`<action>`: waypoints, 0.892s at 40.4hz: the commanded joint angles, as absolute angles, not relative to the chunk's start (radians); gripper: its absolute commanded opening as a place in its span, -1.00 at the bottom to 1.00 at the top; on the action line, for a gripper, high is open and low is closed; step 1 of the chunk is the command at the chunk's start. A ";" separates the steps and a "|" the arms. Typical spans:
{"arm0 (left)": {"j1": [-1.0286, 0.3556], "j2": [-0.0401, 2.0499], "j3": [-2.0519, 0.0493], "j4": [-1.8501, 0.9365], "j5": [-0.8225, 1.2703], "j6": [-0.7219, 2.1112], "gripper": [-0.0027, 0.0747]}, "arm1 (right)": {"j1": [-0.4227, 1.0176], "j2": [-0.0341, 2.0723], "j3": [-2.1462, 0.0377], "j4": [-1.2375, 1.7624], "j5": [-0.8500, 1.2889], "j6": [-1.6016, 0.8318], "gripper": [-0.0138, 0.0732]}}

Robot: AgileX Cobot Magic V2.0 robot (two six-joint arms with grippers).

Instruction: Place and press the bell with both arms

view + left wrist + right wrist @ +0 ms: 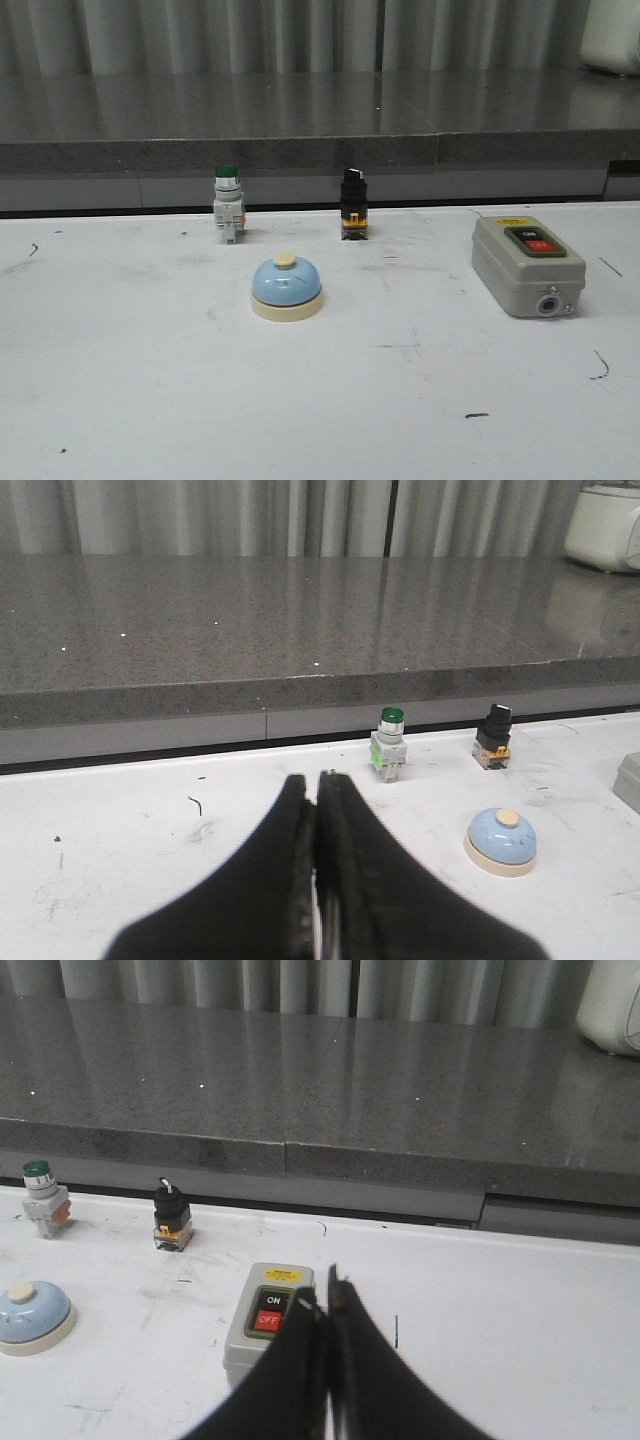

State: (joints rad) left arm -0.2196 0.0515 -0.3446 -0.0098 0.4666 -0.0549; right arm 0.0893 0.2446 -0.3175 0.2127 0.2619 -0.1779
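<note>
The bell (286, 287) is a light-blue dome on a cream base with a cream button; it stands upright on the white table near the middle. It also shows in the left wrist view (500, 841) and in the right wrist view (33, 1317). My left gripper (316, 780) is shut and empty, apart from the bell and above the table. My right gripper (323, 1295) is shut and empty, well above the table and short of the grey box. Neither gripper shows in the front view.
A grey box with ON and OFF buttons (526, 264) lies at the right. A green-capped pushbutton switch (227, 203) and a black selector switch (352, 203) stand behind the bell. A dark stone ledge (320, 120) runs along the back.
</note>
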 commanded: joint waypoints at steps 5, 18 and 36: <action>-0.217 0.065 -0.368 -0.020 0.394 -0.061 -0.98 | 0.082 0.251 -0.344 0.214 0.179 -0.190 -0.82; -0.217 0.065 -0.368 -0.018 0.394 -0.061 -0.98 | 0.082 0.251 -0.344 0.214 0.179 -0.190 -0.82; -0.048 -0.024 -0.161 -0.025 0.290 -0.061 -0.98 | 0.083 0.251 -0.344 0.214 0.179 -0.190 -0.82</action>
State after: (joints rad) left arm -0.0996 -0.0057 -0.1776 -0.0114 0.4222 -0.0549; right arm 0.0893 0.2446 -0.3153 0.2127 0.2619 -0.1784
